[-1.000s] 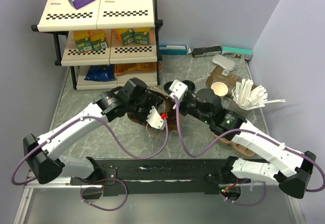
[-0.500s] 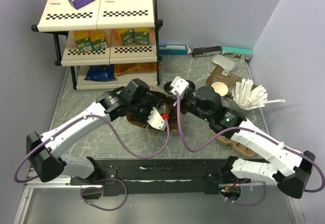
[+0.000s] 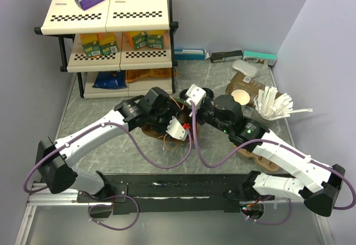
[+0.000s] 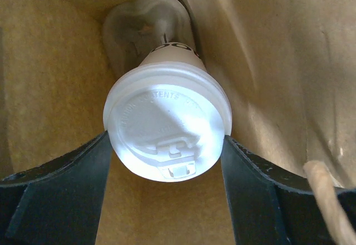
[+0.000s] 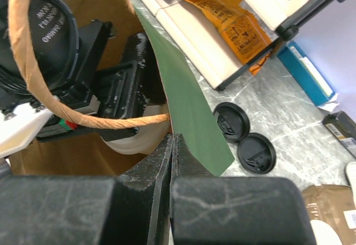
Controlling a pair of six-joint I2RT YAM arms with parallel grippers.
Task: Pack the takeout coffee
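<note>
The lidded takeout coffee cup (image 4: 167, 125) sat deep inside the brown paper bag (image 4: 50, 89) near the middle of the table (image 3: 78, 109); whether it touched the bottom was unclear. It looked light, thin-walled and crushable, with a slick lid, so a hold around the lid's rim suited it. The left gripper (image 4: 166, 148) pointed down into the bag, jaws wide, clasping the lid's sides. The right gripper (image 5: 171, 145), fully closed, pinched the bag's rim.
</note>
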